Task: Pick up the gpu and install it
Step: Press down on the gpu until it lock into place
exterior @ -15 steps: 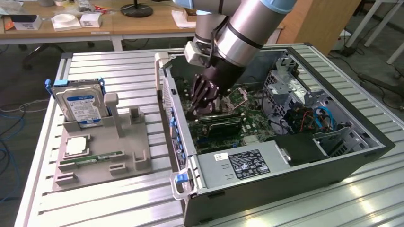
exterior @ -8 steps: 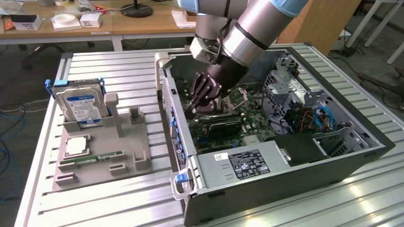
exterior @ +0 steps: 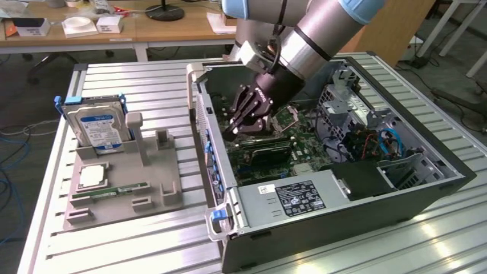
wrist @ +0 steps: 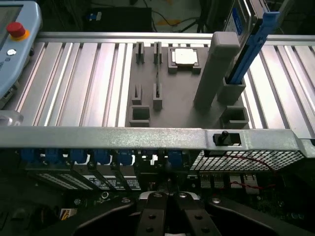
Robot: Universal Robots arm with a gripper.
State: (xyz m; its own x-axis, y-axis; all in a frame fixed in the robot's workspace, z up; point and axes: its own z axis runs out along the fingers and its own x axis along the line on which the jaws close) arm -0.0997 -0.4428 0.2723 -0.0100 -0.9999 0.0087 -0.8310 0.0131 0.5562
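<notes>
As the arm slants down from the exterior view's upper right into the open computer case, its claw hangs over the motherboard with fingers closed together. On the counter beside the case, a grey holder carries an upright hard drive, a processor chip and a memory stick. The gpu appears as a dark card inside the case, just below the fingertips; whether they pinch it is unclear.

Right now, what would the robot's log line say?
gripper: shut | place: inside open black computer case, above green motherboard | held: cannot tell
</notes>
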